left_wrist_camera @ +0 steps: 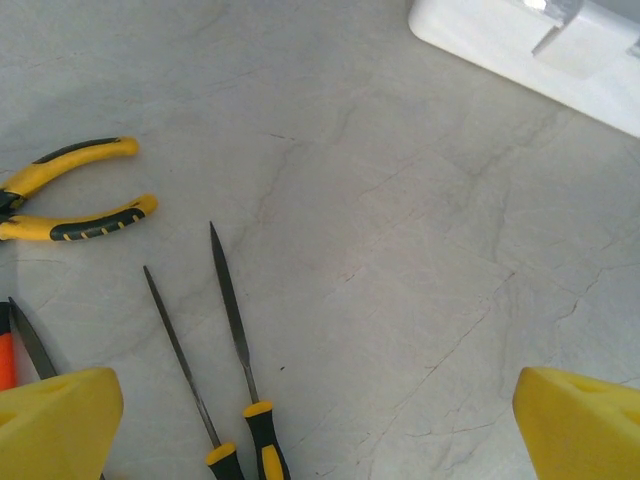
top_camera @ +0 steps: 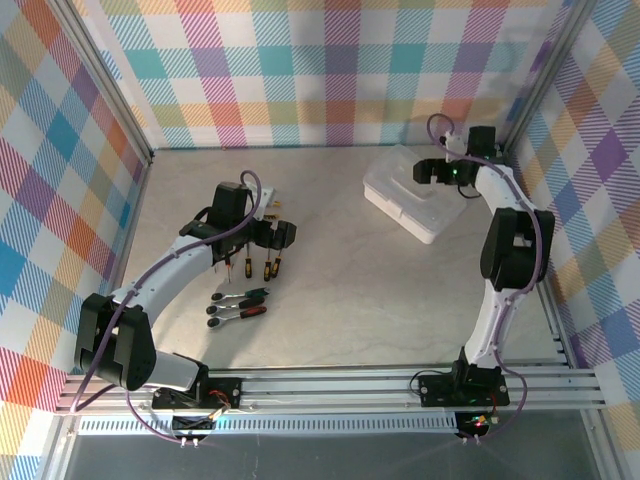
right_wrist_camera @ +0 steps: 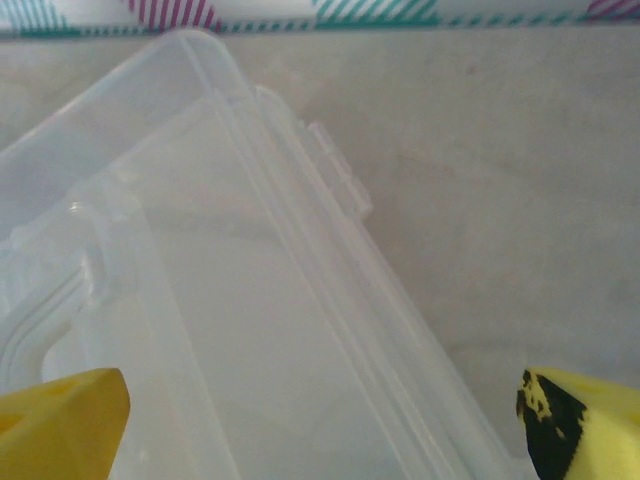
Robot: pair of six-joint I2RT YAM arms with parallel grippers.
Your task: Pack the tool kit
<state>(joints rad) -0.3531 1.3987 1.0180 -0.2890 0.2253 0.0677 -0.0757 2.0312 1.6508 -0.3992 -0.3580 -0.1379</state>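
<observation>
From above, your clear rectangular plastic case [top_camera: 418, 205] sits on the grey marbled table [top_camera: 340, 320]. The right gripper [top_camera: 432, 172] hangs over the case's far edge. The left gripper [top_camera: 272, 236] is well left of the case, above loose tools: slim yellow-and-black-handled drivers [top_camera: 256, 268] and, farther still from the case, three ratchets with green, black and red handles [top_camera: 238, 303]. You cannot read jaw width here.

The left wrist camera gives you that. Its yellow fingertips [left_wrist_camera: 60, 425] stand fully apart, with only the slim drivers and table between them. It also shows yellow-and-black-handled pliers [left_wrist_camera: 80, 190], lying up and left of the drivers.

The right wrist camera shows those yellow fingertips [right_wrist_camera: 60, 420] equally wide, gripping nothing, over the case's translucent top and latch tabs [right_wrist_camera: 335, 170]. You cannot tell whether they touch.
</observation>
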